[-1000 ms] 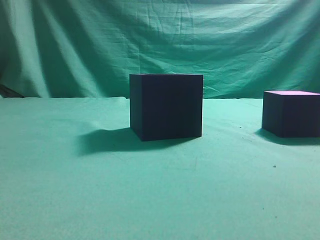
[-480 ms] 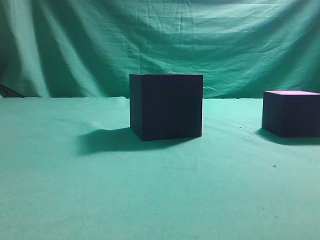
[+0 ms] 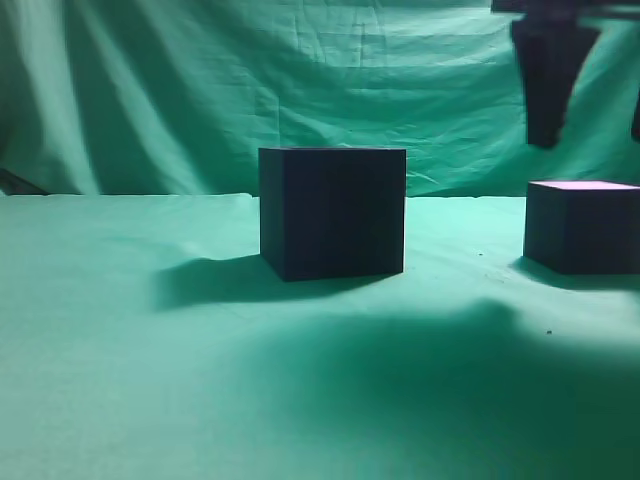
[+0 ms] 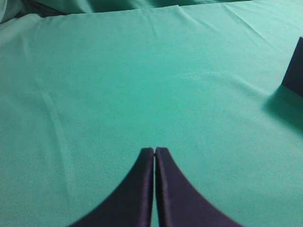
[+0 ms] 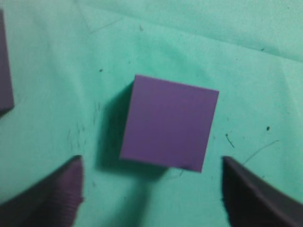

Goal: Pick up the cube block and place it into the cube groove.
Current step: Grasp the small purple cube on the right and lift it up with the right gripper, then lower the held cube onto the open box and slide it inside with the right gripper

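The cube block, small and dark with a pale pink top, sits on the green cloth at the far right. In the right wrist view its top lies just ahead of the jaws. The cube groove, a larger dark box, stands at centre; its corner shows at the right edge of the left wrist view and the left edge of the right wrist view. My right gripper hangs open above the block, its fingers wide apart. My left gripper is shut and empty over bare cloth.
A green cloth covers the table, and a wrinkled green backdrop hangs behind it. A broad shadow of the right arm falls across the front of the table.
My right gripper has come into the exterior view from the top right, above the block, and casts a new shadow on the cloth. The block and the groove have not moved.
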Tool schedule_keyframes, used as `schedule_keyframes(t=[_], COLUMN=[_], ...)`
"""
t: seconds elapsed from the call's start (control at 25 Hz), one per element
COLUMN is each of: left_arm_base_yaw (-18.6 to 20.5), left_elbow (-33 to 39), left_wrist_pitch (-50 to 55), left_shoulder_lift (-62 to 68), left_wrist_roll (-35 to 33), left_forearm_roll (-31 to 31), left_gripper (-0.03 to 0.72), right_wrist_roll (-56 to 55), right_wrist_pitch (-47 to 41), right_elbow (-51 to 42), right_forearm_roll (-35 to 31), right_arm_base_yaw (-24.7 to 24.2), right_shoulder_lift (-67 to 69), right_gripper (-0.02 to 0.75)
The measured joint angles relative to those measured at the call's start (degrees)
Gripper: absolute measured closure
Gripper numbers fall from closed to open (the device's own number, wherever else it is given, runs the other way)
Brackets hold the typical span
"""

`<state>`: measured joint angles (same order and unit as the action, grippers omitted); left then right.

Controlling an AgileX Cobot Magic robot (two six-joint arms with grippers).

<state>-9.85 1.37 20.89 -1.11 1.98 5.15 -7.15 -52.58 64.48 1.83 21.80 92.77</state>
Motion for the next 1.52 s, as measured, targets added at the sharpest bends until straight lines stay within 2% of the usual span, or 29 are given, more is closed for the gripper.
schedule_keyframes(t=[0.08, 0.36, 0.4, 0.6, 0.64, 0.72, 0.88, 1.12, 1.36, 1.52], left_arm_base_yaw=[0.0, 0.0, 0.0, 0.0, 0.0, 0.0, 0.0, 0.0, 0.0, 0.0], left_elbow=[0.0, 0.0, 0.0, 0.0, 0.0, 0.0, 0.0, 0.0, 0.0, 0.0], left_wrist_pitch=[0.0, 0.0, 0.0, 0.0, 0.0, 0.0, 0.0, 0.0, 0.0, 0.0], left_shoulder_lift=[0.0, 0.0, 0.0, 0.0, 0.0, 0.0, 0.0, 0.0, 0.0, 0.0], left_wrist_roll=[0.0, 0.0, 0.0, 0.0, 0.0, 0.0, 0.0, 0.0, 0.0, 0.0], left_forearm_roll=[0.0, 0.0, 0.0, 0.0, 0.0, 0.0, 0.0, 0.0, 0.0, 0.0], left_gripper=[0.688, 0.688, 0.688, 0.688, 0.688, 0.688, 0.688, 0.688, 0.688, 0.688], right_wrist_roll=[-2.1, -5.3, -5.5, -7.6, -8.2, -9.2, -9.4, -9.1, -8.6, -8.6], right_wrist_pitch=[1.3, 5.9, 6.3, 7.0, 7.1, 7.0, 4.6, -2.1, -7.0, -6.9], right_elbow=[0.1, 0.1, 0.1, 0.1, 0.1, 0.1, 2.4, 11.7, 21.8, 23.7], right_forearm_roll=[0.7, 3.0, 3.3, 5.4, 5.7, 6.0, 6.1, 5.7, 4.8, 4.0], right_arm_base_yaw=[0.0, 0.0, 0.0, 0.0, 0.0, 0.0, 0.0, 0.9, 10.5, 18.0], right_shoulder_lift=[1.7, 6.8, 7.4, 9.2, 9.2, 9.2, 9.2, 8.3, 6.5, 6.9], right_gripper=[0.118, 0.121, 0.167, 0.169, 0.237, 0.314, 0.311, 0.311, 0.311, 0.311])
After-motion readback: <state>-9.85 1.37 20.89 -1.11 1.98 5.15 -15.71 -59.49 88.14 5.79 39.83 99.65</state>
